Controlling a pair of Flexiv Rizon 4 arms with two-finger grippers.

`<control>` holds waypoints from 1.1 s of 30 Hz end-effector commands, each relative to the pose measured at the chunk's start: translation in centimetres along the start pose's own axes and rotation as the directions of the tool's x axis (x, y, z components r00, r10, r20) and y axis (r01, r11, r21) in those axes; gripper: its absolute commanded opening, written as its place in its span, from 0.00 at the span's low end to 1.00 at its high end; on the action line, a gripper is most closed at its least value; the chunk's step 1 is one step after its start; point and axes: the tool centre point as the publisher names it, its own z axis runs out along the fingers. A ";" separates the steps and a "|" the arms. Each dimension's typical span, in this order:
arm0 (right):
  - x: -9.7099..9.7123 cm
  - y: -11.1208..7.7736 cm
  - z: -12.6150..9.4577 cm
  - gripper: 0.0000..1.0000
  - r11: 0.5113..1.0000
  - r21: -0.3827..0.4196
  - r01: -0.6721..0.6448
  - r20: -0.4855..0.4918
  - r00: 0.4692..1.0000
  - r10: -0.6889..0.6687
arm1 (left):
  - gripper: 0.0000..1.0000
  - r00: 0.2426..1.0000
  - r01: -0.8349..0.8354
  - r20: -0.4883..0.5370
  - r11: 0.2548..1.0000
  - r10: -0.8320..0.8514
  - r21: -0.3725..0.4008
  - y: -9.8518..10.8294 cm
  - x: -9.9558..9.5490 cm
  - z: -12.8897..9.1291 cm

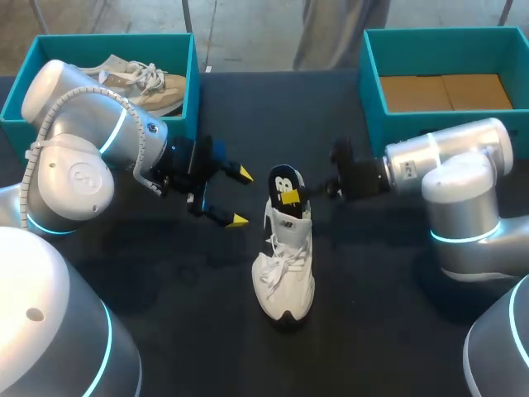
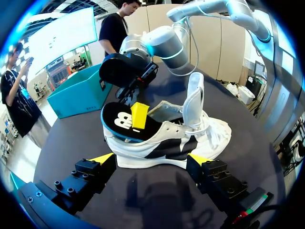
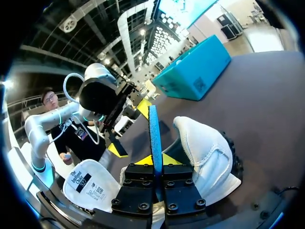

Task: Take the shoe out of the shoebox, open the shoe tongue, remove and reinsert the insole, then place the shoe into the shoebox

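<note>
The insole step is in hand: the right gripper (image 1: pixel 291 197) is clamped on the insole (image 1: pixel 281 178), which stands half out of the white sneaker (image 1: pixel 283 265). The left gripper (image 1: pixel 242 197) waits beside it with fingers apart, and the next move probably is the right one pushing the insole further in.

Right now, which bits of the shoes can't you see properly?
- Front end of the black, blue-edged foam insole: left wrist view, hidden behind the side wall of the white lace-up sneaker.
- Part of the beige lace-up shoe in the teal cardboard box: head view, covered by my left arm.
- Sneaker's toe and laces: right wrist view, behind the right gripper.
</note>
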 end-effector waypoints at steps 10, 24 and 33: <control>1.0 -3.0 0.7 0.00 0.999 0.029 -0.029 0.046 0.999 0.028 | 1.00 1.000 0.000 0.000 1.000 0.000 -0.004 -0.1 0.0 0.0; 1.3 -2.4 0.4 0.23 1.000 0.000 0.021 0.086 0.996 -0.021 | 1.00 1.000 0.000 0.000 1.000 0.000 -0.004 -0.1 0.0 0.0; 1.3 0.1 -0.1 0.33 0.996 -0.005 0.093 0.101 0.991 -0.092 | 1.00 1.000 0.000 0.000 1.000 0.000 -0.004 -0.1 0.0 0.0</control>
